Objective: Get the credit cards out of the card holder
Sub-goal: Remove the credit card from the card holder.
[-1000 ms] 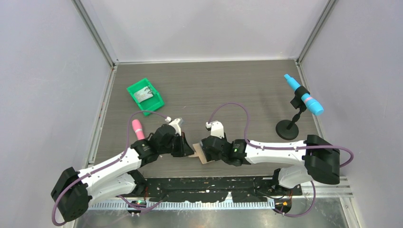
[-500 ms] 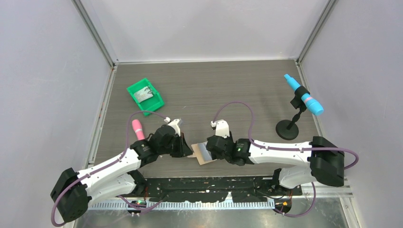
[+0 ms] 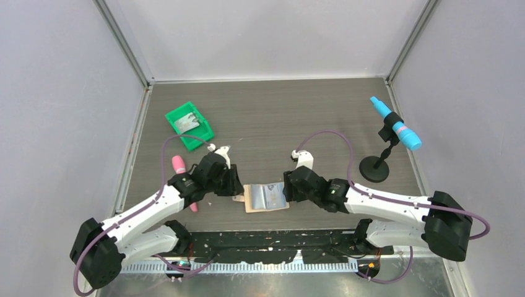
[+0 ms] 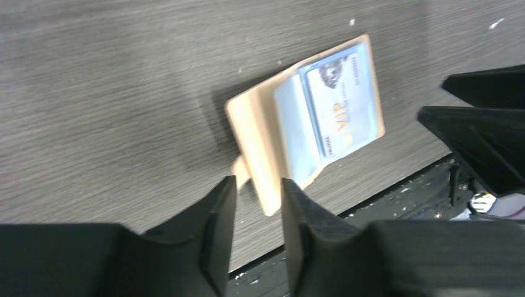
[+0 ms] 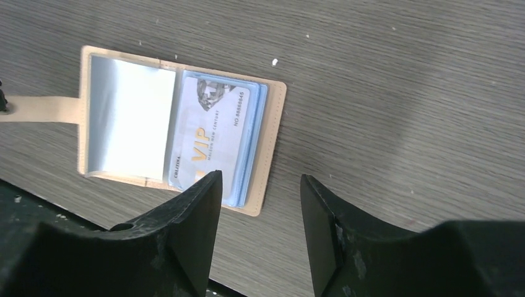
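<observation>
While the card holder lies spread open and flat on the tabletop, between the two arms and near the front edge, neither gripper grasps anything. The left gripper hangs with its jaws a little parted over the holder's tan left border. The strap tab lies loose on the wood just beside one finger. The right gripper stands wide and empty above the holder's right half. There the credit cards sit stacked in their pocket. The top one is marked VIP in gold, and blue edges of others peek out beside it toward the right border. The left blue panel looks bare.

The step in hand, as I judge it, is drawing out the first card. To do that well, the left gripper should pin the holder by the tab or the tan border, since a light wallet will likely slide or lift with the card. The right gripper needs a low, shallow approach to the top card's free edge. I cannot tell which side the pocket opens on, so a gentle outward drag with one fingertip would test it before any pinch. The jaws should close on one card only; biting deep risks catching the whole stack or the pocket's own film.
</observation>
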